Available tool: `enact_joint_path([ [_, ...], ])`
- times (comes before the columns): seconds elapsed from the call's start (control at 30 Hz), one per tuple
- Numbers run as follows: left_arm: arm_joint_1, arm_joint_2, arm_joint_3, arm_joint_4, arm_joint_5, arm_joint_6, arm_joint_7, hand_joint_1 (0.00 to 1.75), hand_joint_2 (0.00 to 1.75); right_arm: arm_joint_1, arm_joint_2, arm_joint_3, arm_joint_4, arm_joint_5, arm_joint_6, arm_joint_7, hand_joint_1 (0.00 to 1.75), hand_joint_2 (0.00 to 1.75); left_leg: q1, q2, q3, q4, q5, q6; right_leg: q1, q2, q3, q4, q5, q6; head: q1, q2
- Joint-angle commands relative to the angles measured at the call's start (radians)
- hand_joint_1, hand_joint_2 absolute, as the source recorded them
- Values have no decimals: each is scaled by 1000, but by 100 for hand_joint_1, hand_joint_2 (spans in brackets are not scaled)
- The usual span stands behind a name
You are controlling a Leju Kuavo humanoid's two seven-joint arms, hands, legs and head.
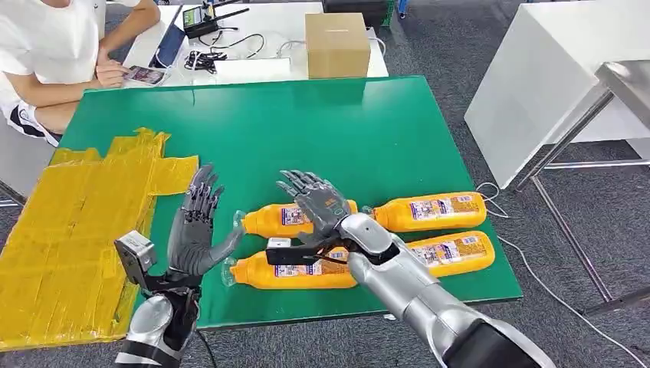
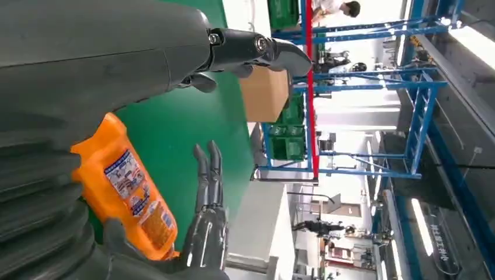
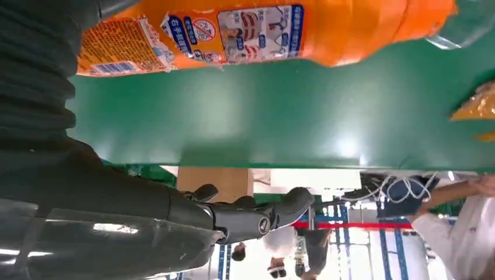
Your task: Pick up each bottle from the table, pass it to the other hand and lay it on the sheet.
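Right hand: I saw it spread flat, fingers apart, hovering over the near-left pair of bottles, holding nothing.
Left hand: I noted it open, palm turned toward the bottles, fingers upright, just beside the caps.
Orange bottles: four lay on their sides on the green table — back left bottle, front left bottle, back right bottle, front right bottle.
Yellow sheet: it lay at the table's left edge, nothing on it.
Person: seated at far left.
Cardboard box: beyond the table.
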Motion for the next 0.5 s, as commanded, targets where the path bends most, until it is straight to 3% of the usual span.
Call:
enact_joint_path([
  [0.03, -74, 10, -51, 112, 22, 5, 9, 0, 175, -131, 55, 24, 383, -26, -23, 60, 0, 175, 0, 0, 5, -1, -1, -1, 0, -1, 5, -1, -1, 0, 0, 0],
  [0.33, -89, 7, -54, 140, 31, 15, 11, 0, 175, -144, 48, 17, 503, 28, -14, 195, 0, 175, 0, -1, 3, 0, -1, -1, 0, -2, 4, 0, -1, 0, 0, 0],
  [0.5, -94, 0, -46, 157, 35, 22, 14, 0, 175, -158, 51, -65, 526, 12, -22, 296, 0, 175, 0, 0, 5, 0, -1, -1, 0, -1, 5, 0, -2, 0, 0, 0],
])
